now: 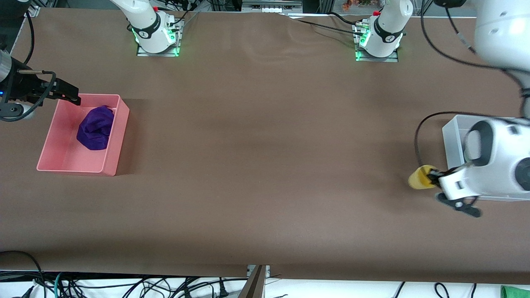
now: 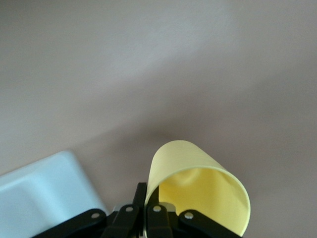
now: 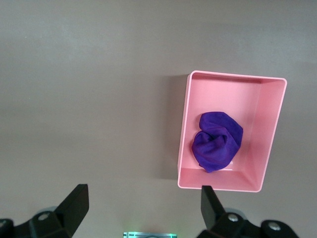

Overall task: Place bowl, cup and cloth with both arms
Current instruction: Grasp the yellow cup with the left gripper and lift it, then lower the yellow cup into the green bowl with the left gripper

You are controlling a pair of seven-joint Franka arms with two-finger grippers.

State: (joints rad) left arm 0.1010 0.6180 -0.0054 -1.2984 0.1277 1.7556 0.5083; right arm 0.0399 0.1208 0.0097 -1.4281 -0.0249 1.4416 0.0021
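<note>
The cloth [image 1: 96,128] lay bunched in a pink bin [image 1: 53,131] at the right arm's end of the surface [image 1: 265,165], the right hand [image 3: 143,201] released above it. The left hand [image 1: 434,178] gripped the cup [image 1: 419,178] beside a white bin [image 1: 452,132].

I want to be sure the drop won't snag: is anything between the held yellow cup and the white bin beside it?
Nothing visible. The left pincer holds the cup over bare table, right beside the white bin.
</note>
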